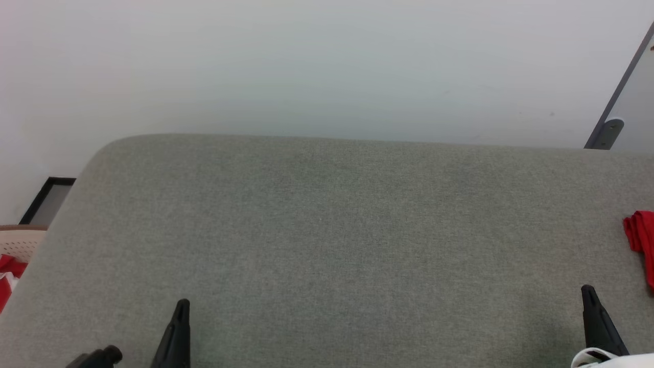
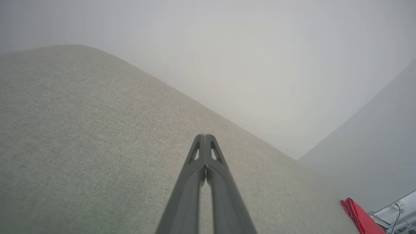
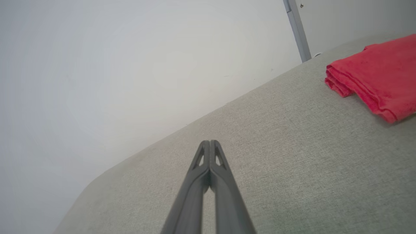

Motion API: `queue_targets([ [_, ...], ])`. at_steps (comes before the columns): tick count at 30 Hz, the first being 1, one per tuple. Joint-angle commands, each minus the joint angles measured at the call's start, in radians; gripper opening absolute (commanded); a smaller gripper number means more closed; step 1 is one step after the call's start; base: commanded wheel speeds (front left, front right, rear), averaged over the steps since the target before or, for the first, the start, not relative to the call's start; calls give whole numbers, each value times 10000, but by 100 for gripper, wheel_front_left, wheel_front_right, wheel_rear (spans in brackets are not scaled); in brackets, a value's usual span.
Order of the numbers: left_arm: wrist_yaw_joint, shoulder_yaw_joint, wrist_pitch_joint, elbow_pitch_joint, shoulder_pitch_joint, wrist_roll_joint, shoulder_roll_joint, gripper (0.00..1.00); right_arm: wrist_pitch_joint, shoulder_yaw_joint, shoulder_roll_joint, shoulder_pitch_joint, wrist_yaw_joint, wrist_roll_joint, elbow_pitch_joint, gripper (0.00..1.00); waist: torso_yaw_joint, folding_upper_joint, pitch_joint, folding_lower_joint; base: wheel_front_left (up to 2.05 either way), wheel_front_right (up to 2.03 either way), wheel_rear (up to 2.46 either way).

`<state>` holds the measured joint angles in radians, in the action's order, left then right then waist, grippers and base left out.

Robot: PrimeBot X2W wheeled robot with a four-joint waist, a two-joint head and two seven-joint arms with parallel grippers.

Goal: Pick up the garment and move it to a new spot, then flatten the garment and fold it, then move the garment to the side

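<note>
Garment (image 1: pixel 641 240) is sitting at the far right edge of the grey cushion (image 1: pixel 327 230) in your head view, a bunch of red well apart from both arms. Your left gripper (image 1: pixel 182 306) and right gripper (image 1: pixel 587 292) are showing along the bottom over bare fabric, each with its fingers pressed together and gripping nothing.

Switching to your left wrist view, the left gripper (image 2: pixel 205 136) is pointing across open cushion, jaws together, and the garment (image 2: pixel 359 216) is peeking in at the lower right corner.

Over to your right wrist view, the right gripper (image 3: pixel 210 142) is closed and empty, and the garment (image 3: pixel 380 71) is lying off to the side as a neat folded red stack.

To my eye, you're looking at the folding done and the side placement made, with nothing obvious remaining.
</note>
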<state>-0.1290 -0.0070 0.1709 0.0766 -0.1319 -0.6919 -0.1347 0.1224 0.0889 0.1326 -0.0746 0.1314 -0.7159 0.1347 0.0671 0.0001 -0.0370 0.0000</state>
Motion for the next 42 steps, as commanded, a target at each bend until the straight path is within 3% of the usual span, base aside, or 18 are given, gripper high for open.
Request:
queue_targets([
  [1,-5,54,-42,-76,279,-345,-44,0,-83,48,20,286,-3,-320,-97,0,-9,-1,5,0,0,0,0],
  [42,-17,425,-1325,812,1418,-5178,242,0,-1291,173,-420,1159,-7,-4836,520,0,-280,-1,168,0,0,0,0],
])
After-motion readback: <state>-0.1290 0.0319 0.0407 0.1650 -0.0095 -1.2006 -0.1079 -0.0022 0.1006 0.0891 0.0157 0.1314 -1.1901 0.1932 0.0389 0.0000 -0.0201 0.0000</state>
